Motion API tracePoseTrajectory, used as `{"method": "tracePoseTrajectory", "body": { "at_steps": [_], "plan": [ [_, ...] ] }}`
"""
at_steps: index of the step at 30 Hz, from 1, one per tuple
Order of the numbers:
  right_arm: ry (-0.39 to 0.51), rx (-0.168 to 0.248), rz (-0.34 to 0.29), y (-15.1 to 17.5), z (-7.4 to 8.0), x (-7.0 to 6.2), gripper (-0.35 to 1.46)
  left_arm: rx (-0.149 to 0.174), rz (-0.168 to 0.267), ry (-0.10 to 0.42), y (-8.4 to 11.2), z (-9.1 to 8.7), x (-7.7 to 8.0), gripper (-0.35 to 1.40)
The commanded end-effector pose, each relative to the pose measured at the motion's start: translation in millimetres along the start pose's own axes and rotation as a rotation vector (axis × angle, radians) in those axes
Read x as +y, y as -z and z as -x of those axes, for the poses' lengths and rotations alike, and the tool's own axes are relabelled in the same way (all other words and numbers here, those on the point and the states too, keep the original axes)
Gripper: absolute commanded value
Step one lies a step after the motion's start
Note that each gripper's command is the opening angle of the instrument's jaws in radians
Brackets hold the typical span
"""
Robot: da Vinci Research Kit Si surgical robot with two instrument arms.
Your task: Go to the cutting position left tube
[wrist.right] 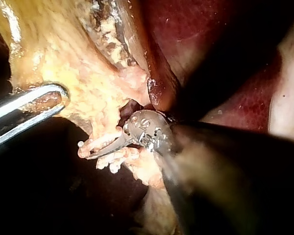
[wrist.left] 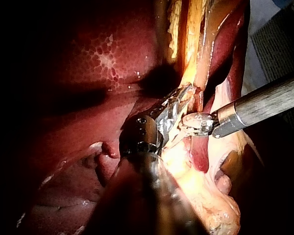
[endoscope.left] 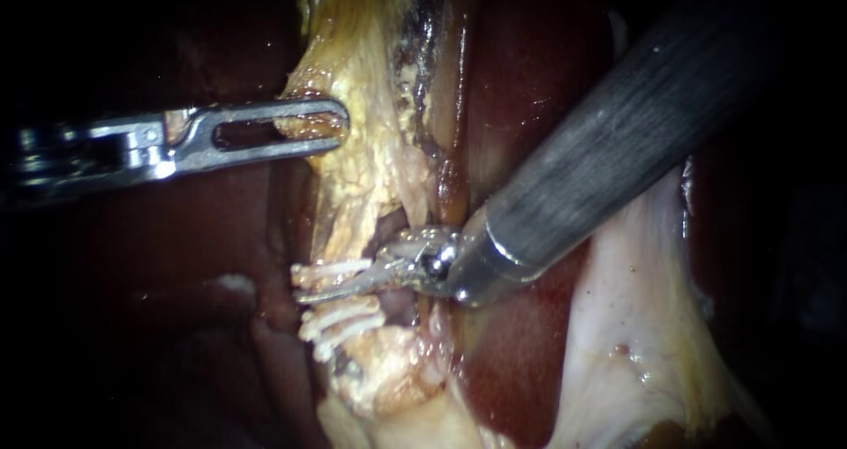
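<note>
Dark red liver (endoscope.left: 176, 264) fills the left of the field and shows again on the right, glistening wet. Between them runs a ragged strip of yellow fatty tissue (endoscope.left: 371, 149), with a pale membrane (endoscope.left: 635, 325) on the right. The left instrument (endoscope.left: 326, 124) has its windowed jaws closed on the left edge of the yellow fatty tissue. The right instrument (endoscope.left: 335, 288) lays its thin tip leftward across the tube (endoscope.left: 394, 306), between the far white clips (endoscope.left: 331, 271) and the near white clips (endoscope.left: 340, 321). I cannot tell how far this tip is open. In the left wrist view, a grey bench surface (wrist.left: 279, 54) lies beyond the right shaft. Elsewhere the surroundings are black.
</note>
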Motion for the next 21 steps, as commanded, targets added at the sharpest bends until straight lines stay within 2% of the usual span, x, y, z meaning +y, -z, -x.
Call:
{"method": "tracePoseTrajectory", "body": {
  "at_steps": [1,21],
  "plan": [
    [0.001,0.007,-0.005,-0.1,0.0,0.0,-0.35,0.000,0.000,0.000,0.0,0.0,0.0,-0.35],
    [0.002,0.027,0.004,-0.7,-0.5,0.2,-0.35,0.000,0.001,0.002,0.2,0.1,-0.3,-0.35]
  ]
}}
